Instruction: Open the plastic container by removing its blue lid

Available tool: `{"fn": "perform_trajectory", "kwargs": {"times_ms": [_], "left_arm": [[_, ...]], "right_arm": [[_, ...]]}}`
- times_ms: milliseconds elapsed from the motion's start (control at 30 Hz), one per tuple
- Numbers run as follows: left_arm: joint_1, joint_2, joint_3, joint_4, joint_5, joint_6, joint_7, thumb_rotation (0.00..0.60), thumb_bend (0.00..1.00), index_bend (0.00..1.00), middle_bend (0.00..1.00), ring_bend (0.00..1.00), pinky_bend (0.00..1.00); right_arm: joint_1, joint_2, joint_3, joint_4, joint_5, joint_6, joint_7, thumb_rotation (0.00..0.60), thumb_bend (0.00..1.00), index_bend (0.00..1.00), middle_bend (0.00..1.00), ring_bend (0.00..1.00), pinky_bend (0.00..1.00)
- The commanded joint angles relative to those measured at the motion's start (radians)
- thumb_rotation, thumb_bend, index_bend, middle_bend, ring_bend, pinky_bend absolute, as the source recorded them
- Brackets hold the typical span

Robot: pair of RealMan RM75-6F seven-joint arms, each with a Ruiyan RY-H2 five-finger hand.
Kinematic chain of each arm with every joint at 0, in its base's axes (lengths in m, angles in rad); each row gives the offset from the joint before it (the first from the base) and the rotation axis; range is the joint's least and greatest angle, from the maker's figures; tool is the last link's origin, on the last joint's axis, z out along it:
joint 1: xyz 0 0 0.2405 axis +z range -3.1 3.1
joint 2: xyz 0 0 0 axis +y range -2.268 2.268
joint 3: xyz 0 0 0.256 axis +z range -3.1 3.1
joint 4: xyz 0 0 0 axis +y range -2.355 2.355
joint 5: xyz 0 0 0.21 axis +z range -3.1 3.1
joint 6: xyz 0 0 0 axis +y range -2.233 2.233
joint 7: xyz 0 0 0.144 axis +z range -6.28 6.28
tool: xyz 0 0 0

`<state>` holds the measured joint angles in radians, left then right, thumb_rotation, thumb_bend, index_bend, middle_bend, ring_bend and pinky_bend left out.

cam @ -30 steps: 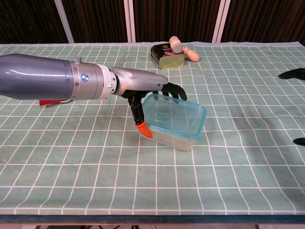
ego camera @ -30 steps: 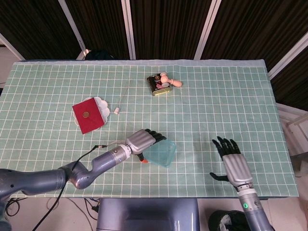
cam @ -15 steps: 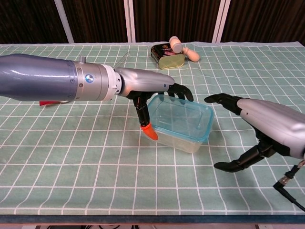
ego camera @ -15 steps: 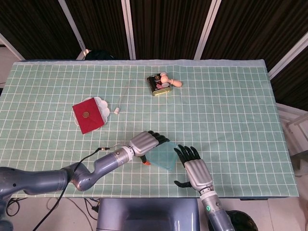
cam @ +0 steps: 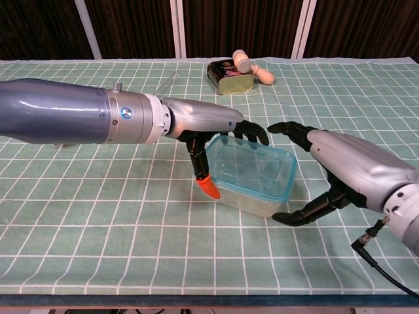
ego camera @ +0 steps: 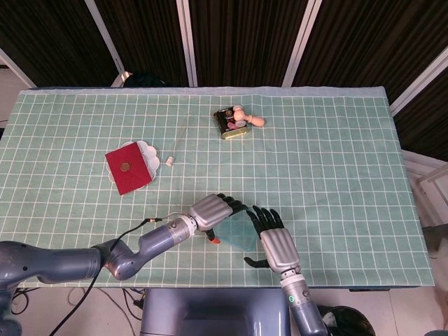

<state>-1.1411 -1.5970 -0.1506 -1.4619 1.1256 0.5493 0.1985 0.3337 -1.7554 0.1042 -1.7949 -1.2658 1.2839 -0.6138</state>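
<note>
Chest view: both hands flanking lidded plastic container [cam: 252, 173].

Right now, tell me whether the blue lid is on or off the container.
On. The blue lid sits seated around the container rim.

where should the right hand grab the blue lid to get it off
Probably at the blue lid's rim on the right end, coming in from the right. That raised edge overhangs the clear container, and the left hand already covers the left end. The right hand is open beside that end, its thumb low near the base.
</note>
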Motion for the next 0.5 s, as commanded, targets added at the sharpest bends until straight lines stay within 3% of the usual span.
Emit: {"fn": "perform_trajectory", "kwargs": {"times_ms": [33, 500], "left_arm": [[-0.002, 0.004, 0.004, -0.005, -0.003, 0.004, 0.004, 0.600, 0.21, 0.26, 0.25, 0.26, 0.39], [-0.011, 0.005, 0.020, -0.015, -0.028, 0.015, 0.006, 0.600, 0.21, 0.26, 0.25, 0.26, 0.39]], "right_arm": [[0.000, -0.011, 0.008, 0.011, 0.004, 0.010, 0.014, 0.600, 0.24, 0.00, 0.00, 0.00, 0.00], [0.002, -0.031, 0.018, 0.014, 0.017, 0.038, 0.021, 0.600, 0.24, 0.00, 0.00, 0.00, 0.00]]}}
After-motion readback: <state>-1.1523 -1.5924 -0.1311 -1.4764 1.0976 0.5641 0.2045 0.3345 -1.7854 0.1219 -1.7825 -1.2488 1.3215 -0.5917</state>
